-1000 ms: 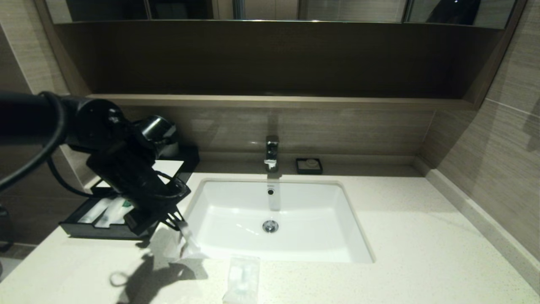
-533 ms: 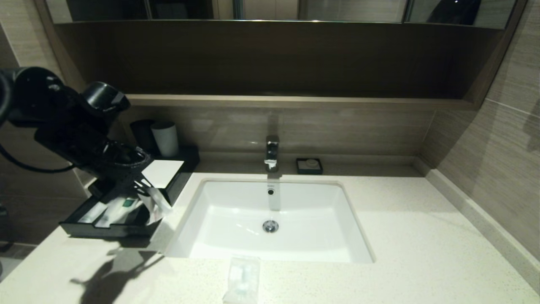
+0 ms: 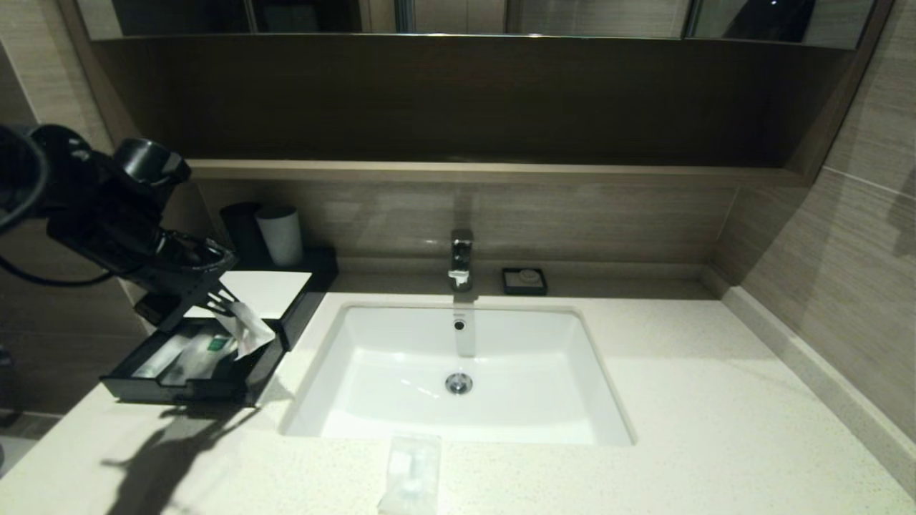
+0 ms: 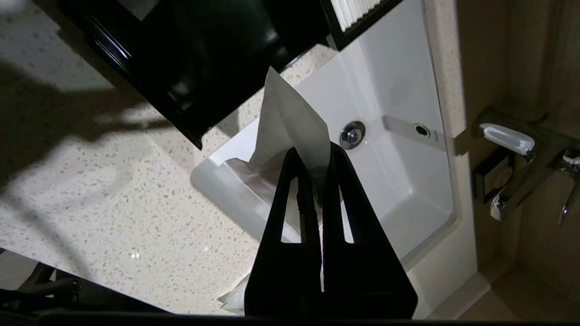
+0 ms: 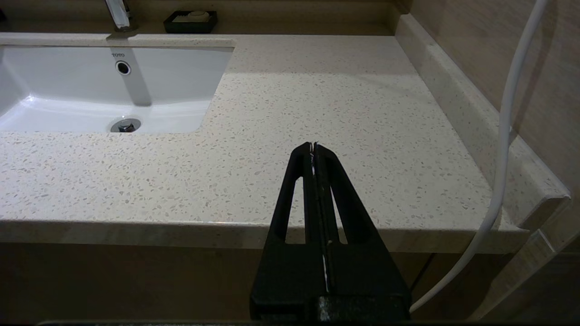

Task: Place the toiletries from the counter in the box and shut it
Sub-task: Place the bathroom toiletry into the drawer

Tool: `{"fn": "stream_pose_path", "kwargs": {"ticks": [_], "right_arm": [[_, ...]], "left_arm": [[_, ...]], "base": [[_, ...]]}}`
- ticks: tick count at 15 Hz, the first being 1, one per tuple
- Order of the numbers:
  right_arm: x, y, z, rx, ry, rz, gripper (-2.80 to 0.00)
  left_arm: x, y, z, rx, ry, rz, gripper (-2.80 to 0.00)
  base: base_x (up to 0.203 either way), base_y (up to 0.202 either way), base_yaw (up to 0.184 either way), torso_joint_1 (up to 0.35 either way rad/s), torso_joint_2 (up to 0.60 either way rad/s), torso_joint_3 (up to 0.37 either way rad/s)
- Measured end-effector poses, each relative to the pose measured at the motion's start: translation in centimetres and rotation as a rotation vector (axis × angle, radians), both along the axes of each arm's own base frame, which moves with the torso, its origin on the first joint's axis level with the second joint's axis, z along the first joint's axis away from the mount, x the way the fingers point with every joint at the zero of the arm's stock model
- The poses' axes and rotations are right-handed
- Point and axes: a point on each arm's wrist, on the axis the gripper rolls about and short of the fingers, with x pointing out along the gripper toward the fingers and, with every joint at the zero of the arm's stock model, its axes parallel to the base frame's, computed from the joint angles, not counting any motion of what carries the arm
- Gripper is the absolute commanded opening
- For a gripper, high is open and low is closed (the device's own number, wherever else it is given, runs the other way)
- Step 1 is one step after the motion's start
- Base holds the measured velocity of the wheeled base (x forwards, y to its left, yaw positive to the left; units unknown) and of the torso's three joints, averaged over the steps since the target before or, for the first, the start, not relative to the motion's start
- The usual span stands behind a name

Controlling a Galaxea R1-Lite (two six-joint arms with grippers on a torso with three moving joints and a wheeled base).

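Note:
My left gripper (image 3: 223, 303) is shut on a small flat clear packet (image 3: 247, 332) and holds it over the right end of the open drawer of the black box (image 3: 187, 386). In the left wrist view the packet (image 4: 290, 122) sticks out between the closed fingers of the gripper (image 4: 315, 156). The long packet with a green label (image 3: 204, 352) lies in the drawer. Another small packet (image 3: 410, 472) lies on the counter (image 3: 687, 400) at the sink's front edge. My right gripper (image 5: 313, 147) is shut and empty, off the counter's front edge at the right.
The white sink basin (image 3: 458, 372) sits right of the box, with a tap (image 3: 461, 259) behind it. A small black dish (image 3: 524, 280) stands by the tap. Two cups (image 3: 279, 234) stand behind the box's white top panel (image 3: 268, 290).
My left gripper has carried the packet up and left from the counter near the sink's front left corner to above the open drawer. The right arm has not moved.

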Motion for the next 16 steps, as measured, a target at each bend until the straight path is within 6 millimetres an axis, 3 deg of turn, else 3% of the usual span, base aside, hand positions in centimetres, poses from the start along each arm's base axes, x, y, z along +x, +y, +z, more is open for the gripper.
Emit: {"fn": "stream_pose_path", "kwargs": {"ticks": [6, 16], "right_arm": [[0.0, 0.0, 0.0, 0.001, 0.000, 0.000, -2.80], [0.0, 0.0, 0.0, 0.000, 0.000, 0.000, -2.80]], "left_arm": [[1.0, 2.7, -1.1, -0.004, 0.022, 0.073, -2.80], [2.4, 4.8, -4.3, -0.023, 0.110, 0.132, -2.80]], "base": [[0.000, 0.000, 0.000, 0.000, 0.00, 0.000], [0.000, 0.000, 0.000, 0.000, 0.00, 0.000]]}}
